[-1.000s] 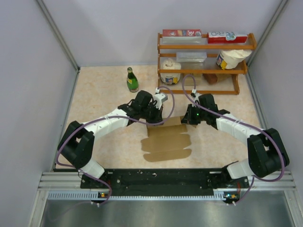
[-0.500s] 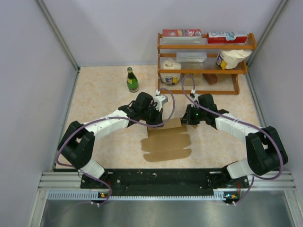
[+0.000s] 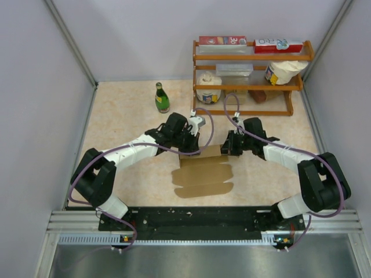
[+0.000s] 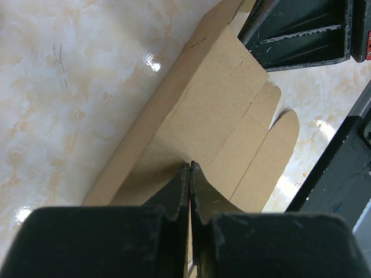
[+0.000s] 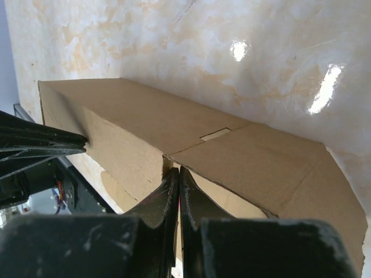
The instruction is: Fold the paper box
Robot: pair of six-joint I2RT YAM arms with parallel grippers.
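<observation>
left gripper (image 3: 189, 149) pinched fully closed on the raised back flap of the paper box (image 3: 204, 172), 11 o'clock corner. right gripper (image 3: 226, 149) clamped the same way at 1 o'clock corner. Rest of the sheet lies flat mid-table (image 3: 127, 110), rounded flaps toward 6 o'clock.

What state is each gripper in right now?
Left gripper: jaws closed, pinching the paper box.
Right gripper: jaws closed, pinching the paper box.
</observation>
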